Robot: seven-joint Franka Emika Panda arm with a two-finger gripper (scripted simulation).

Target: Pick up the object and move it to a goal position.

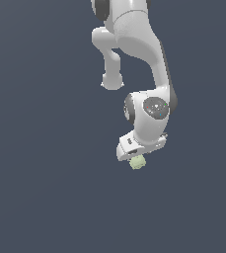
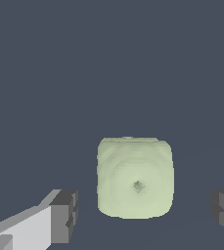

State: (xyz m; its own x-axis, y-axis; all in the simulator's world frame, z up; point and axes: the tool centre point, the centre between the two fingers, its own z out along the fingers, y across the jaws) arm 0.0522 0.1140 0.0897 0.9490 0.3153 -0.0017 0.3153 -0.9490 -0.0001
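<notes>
In the wrist view, the gripper (image 2: 143, 215) stands wide apart, its dark fingertips (image 2: 64, 215) clear of the object (image 2: 135, 178) lying between them, gripping nothing. From outside, the pale yellow-green object (image 1: 137, 162) sits just beneath the white arm (image 1: 149, 116), against the plain grey ground (image 1: 40, 188).

A bare simulated scene rather than any real room: flat, featureless slate-blue ground (image 1: 35, 197) fills both views, and the white arm (image 1: 134, 34) looks smoothly computer-rendered.

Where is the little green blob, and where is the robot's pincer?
green blob (image 2: 135, 177): wrist view, middle of its front face.
pincer (image 2: 145, 215): wrist view, midway between its two dark fingertips, standing open either side of the blob.
</notes>
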